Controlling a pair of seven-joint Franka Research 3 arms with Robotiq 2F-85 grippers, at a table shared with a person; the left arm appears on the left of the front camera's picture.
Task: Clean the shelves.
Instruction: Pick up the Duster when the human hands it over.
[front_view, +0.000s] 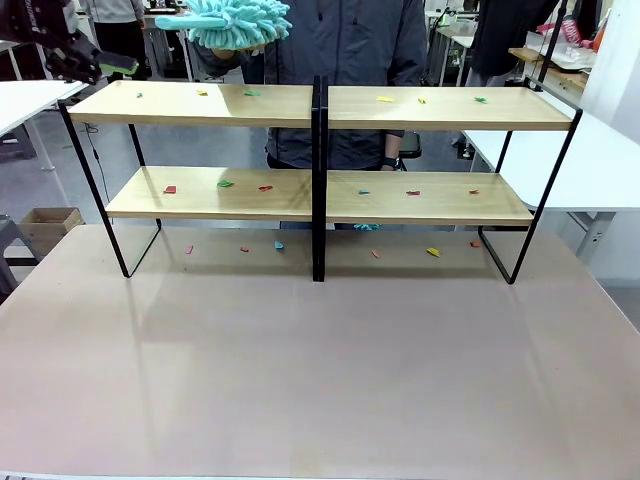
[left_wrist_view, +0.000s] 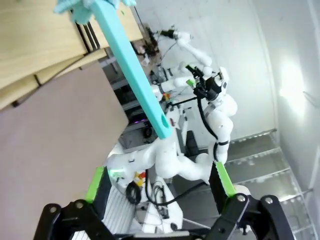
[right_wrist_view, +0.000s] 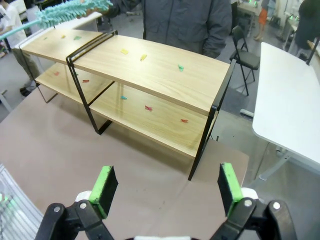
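Table (front_view: 320, 380): near half is bare, shelves (front_view: 320, 150) stand at the far half, long side across the view.

Right gripper (right_wrist_view: 165, 177): jaws apart, nothing between the green pads (right_wrist_view: 105, 186). It hangs above the table on the near side, looking at the shelves' right end.

Left gripper (left_wrist_view: 157, 172): jaws apart, nothing held. In the front view it's at the far left (front_view: 100, 62), just off the end of the top left board and above it.

Shelves' contents are small coloured paper scraps (front_view: 385, 98):
- top left board: three, incl. one yellow and one green
- top right board: three, incl. one yellow and one green
- lower left board: two red and one green
- lower right board: three, one teal, the others reddish
- table under the lower boards: about six more, loose, one teal and one yellow

The scraps lie flat and well apart from each other.

Cardboard box (front_view: 45, 220) on the floor left of the table, top open, can't tell what's in it.

Person (front_view: 340, 50) stands behind the shelves, near the central post, holding a teal fluffy duster (front_view: 235, 22) above the top left board, not touching it. In the left wrist view the duster's handle end points toward the left gripper, apart from it.

White table (front_view: 600, 160) off to the right, behind the shelves' end.
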